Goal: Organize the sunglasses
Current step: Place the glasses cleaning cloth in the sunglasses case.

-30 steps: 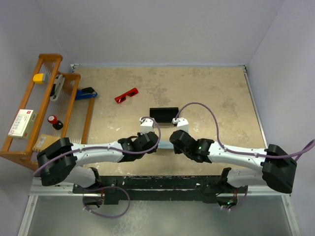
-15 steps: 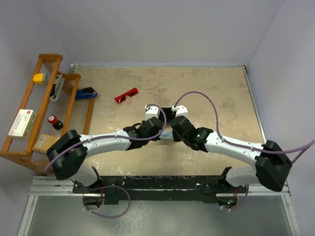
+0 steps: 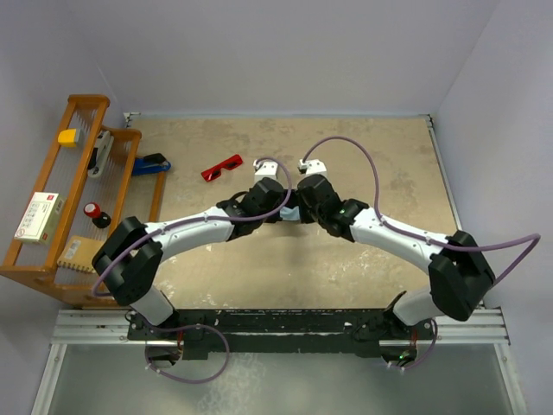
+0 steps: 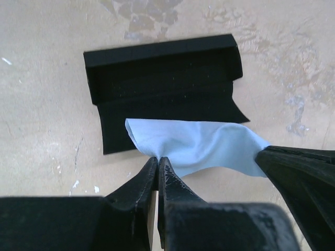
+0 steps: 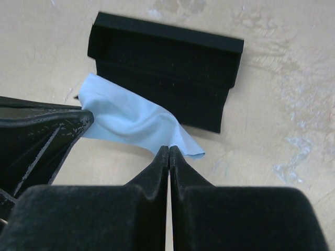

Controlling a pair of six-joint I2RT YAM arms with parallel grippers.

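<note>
Jaws of your left gripper (image 4: pixel 157 159) and right gripper (image 5: pixel 168 149) clench the blue cloth (image 4: pixel 209 144) over the case (image 4: pixel 162 73); next, lower it in.

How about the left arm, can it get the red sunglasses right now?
Probably not yet: nothing blocks the sunglasses, but the left gripper is shut on the blue cloth and must release first.

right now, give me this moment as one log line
left tool: shut on cloth | right tool: shut on cloth | cloth: held between both, by black case | sunglasses: apart, untouched
</note>
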